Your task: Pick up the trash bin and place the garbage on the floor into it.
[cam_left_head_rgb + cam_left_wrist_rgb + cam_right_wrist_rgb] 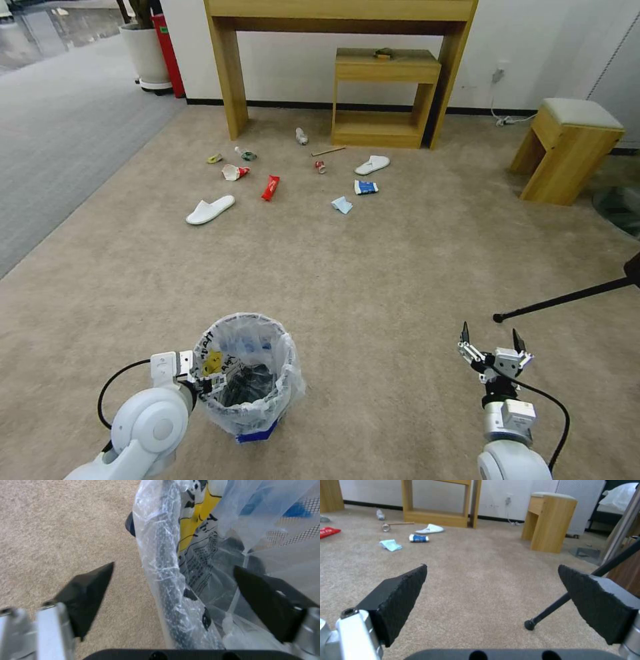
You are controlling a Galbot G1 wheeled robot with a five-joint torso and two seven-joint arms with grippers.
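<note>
Spread wide, the left gripper (pixel 173 580) straddles the trash bin (pixel 248 375) rim — one finger outside, one inside — not yet closed. The right gripper (pixel 492 343) hangs beside the bin, fully open. All garbage (pixel 270 187) lies on the floor (pixel 373 280) well beyond the bin; a tripod leg (pixel 567 297) intrudes nearby.

No text, brand or number can be read with certainty. The clear liner of the trash bin (pixel 248 373) carries black printed characters and a yellow graphic near its rim, too crumpled to make out. The red wrapper (pixel 270 187) on the floor (pixel 373 280) bears white lettering, and the blue-white packet (pixel 365 187) some print, both too small to read.
</note>
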